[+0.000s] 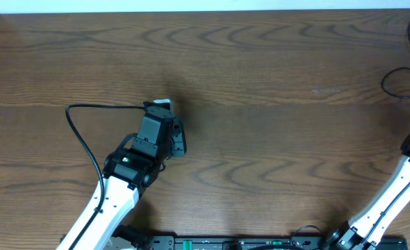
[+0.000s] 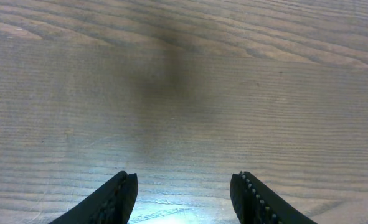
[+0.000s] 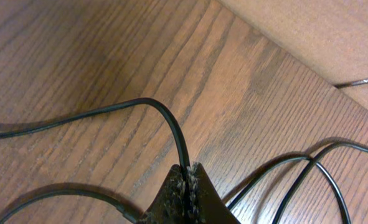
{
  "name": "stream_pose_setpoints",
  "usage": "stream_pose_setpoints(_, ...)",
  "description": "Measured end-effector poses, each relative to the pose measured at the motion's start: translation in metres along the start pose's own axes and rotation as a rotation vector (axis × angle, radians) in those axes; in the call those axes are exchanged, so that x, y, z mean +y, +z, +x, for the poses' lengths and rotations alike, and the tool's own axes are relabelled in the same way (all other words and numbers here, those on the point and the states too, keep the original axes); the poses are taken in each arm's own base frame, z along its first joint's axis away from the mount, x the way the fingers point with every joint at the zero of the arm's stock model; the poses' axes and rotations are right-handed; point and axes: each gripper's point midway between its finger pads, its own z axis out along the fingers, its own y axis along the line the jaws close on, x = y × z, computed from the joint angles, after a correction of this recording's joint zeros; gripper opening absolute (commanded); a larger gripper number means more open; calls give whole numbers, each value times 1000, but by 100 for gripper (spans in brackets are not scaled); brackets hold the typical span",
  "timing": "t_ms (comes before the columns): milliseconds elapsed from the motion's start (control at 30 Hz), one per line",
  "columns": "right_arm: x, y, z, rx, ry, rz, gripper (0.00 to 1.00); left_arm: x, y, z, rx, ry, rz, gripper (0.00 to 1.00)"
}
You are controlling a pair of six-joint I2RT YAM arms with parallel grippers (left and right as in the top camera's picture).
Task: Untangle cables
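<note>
Nearest in the right wrist view: right gripper (image 3: pixel 187 177), tips pinched together on the black cable (image 3: pixel 147 100). Rising out of the closed tips, then bending over to the left and running flat along the worktop (image 3: pixel 78 37) to the left side of the picture. Just beside the tips, lower left, another black strand curving off the bottom. To the right, two more thin black strands, crossing once and fanning toward the right side. Impossible to tell whether all of one cord. Farther back, the worktop's edge on a diagonal, with a paler brown surface beyond.

Nearest in the left wrist view: left gripper (image 2: pixel 184 177), tips well apart over bare wood grain, a soft shadow ahead.

From overhead: left arm low on the left. Thin black loops at the far upper right corner, well apart from the left gripper. Right arm reaching toward that side, tip cut off by the frame.
</note>
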Motion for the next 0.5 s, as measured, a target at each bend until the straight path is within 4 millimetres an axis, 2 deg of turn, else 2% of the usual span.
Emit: stream_pose_setpoints(500, -1, 0, 3, 10, -3, 2, 1, 3, 0, 6, 24, 6, -11, 53)
